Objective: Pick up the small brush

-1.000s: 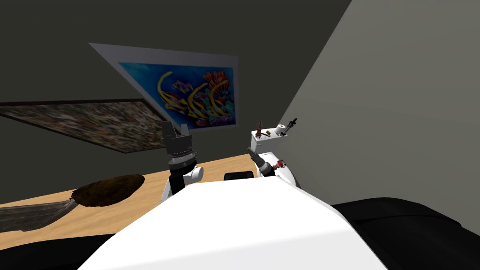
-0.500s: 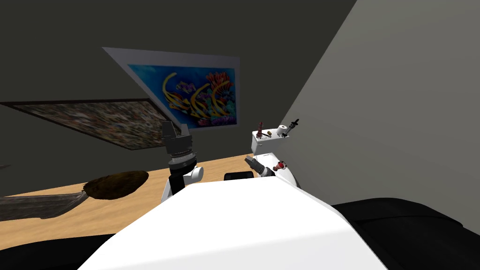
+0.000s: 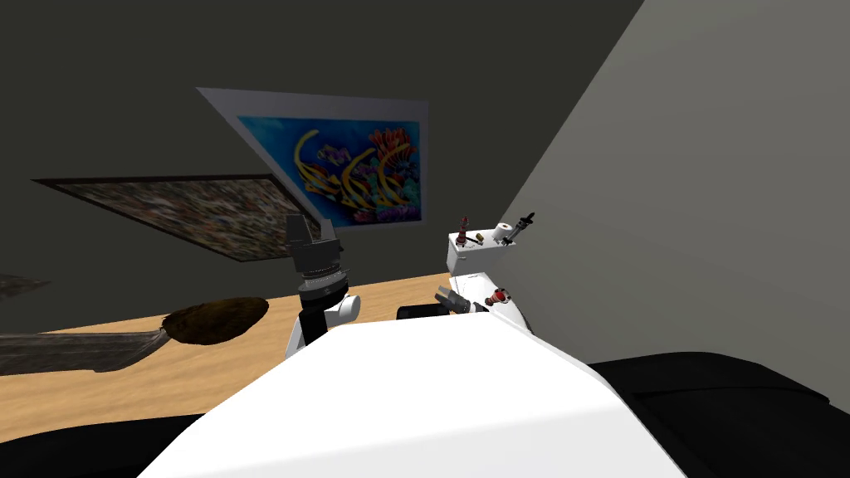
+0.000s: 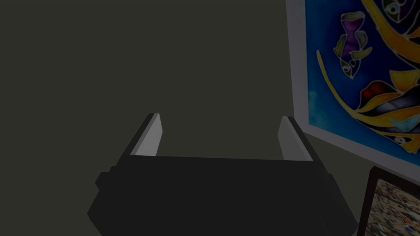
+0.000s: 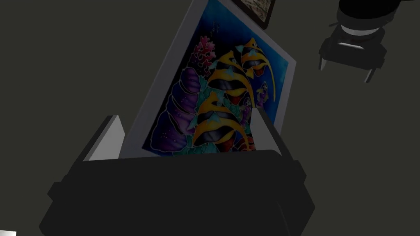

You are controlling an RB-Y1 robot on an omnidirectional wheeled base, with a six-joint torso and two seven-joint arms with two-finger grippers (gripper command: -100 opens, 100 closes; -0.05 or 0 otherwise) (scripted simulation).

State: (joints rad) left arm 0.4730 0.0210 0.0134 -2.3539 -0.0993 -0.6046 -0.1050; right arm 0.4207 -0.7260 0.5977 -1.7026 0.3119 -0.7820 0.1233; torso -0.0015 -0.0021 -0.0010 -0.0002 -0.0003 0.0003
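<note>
A white tank (image 3: 465,253) stands against the grey wall at the right of the head view. On its lid are a small dark red item (image 3: 463,226), a white roll (image 3: 501,231) and a thin dark brush-like item (image 3: 523,222); which one is the small brush I cannot tell. My right gripper (image 3: 446,299) hangs low, a little before and below the tank; in its wrist view the right gripper (image 5: 184,119) is open and empty. My left gripper (image 3: 311,228) is raised to the left of the tank, and its wrist view shows the left gripper (image 4: 219,121) open and empty.
A fish picture (image 3: 357,170) and a dark-framed picture (image 3: 191,207) hang on the dark wall ahead. On the wooden floor (image 3: 249,357) lies a dark brown oval thing joined to a grey-brown strip (image 3: 75,351). A red knob (image 3: 498,295) shows below the tank.
The whole head view has slid right, so I have turned slightly left. My right gripper has dropped lower, toward my chest. The left arm holds still.
</note>
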